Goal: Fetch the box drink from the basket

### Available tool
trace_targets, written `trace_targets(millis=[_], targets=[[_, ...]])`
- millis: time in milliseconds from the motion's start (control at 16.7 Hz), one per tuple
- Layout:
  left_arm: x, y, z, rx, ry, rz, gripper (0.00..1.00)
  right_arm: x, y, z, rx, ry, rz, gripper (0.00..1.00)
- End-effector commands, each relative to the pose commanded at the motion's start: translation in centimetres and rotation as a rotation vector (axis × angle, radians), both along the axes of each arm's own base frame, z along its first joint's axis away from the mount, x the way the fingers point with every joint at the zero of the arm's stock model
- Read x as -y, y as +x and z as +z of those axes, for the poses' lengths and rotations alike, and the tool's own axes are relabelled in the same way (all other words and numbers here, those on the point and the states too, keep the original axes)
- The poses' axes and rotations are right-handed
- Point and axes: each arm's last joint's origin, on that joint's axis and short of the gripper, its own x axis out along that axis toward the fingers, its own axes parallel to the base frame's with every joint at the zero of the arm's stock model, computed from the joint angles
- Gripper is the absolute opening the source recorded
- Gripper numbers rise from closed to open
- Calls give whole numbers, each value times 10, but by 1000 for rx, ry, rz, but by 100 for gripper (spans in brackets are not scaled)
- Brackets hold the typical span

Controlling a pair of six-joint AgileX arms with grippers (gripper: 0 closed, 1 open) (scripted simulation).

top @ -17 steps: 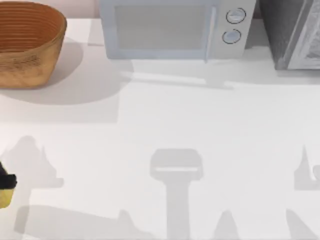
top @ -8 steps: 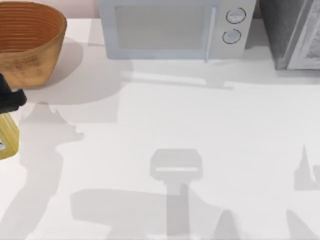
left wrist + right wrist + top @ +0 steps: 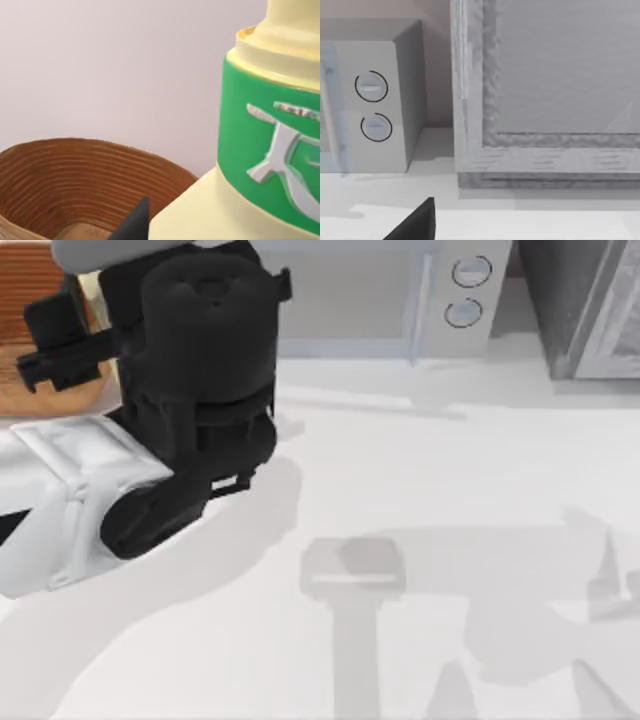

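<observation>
At the table's left rear, the basket [image 3: 40, 340] stands partly hidden by the left arm [image 3: 190, 390], raised high above it. Beside the basket's rim [image 3: 100, 150] in the left wrist view, the box drink [image 3: 260, 150] looms close to the camera, apparently carried; finger closure cannot be confirmed. Rightward stands the microwave [image 3: 440, 300], then a grey cabinet [image 3: 590, 300]. Whether the right gripper's fingers are parted or closed cannot be told.

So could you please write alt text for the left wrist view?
A pale yellow box drink with a green label looms close. Behind it sits the brown woven basket with its ribbed inside, against a plain pale wall.
</observation>
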Motion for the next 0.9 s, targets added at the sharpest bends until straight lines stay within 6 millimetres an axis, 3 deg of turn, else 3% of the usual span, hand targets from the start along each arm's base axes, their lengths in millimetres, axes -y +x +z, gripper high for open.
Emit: trace_targets(millis=[240,420,600,900], targets=[[94,3,-39,14,37,95,0,0,0,0,0,0,0,100],[144,-10,-72,31,61,142,0,0,0,0,0,0,0,100],[168,-21,-91,45,71,166,0,0,0,0,0,0,0,100],[171,-22,-93,47,72,168,0,0,0,0,0,0,0,100]])
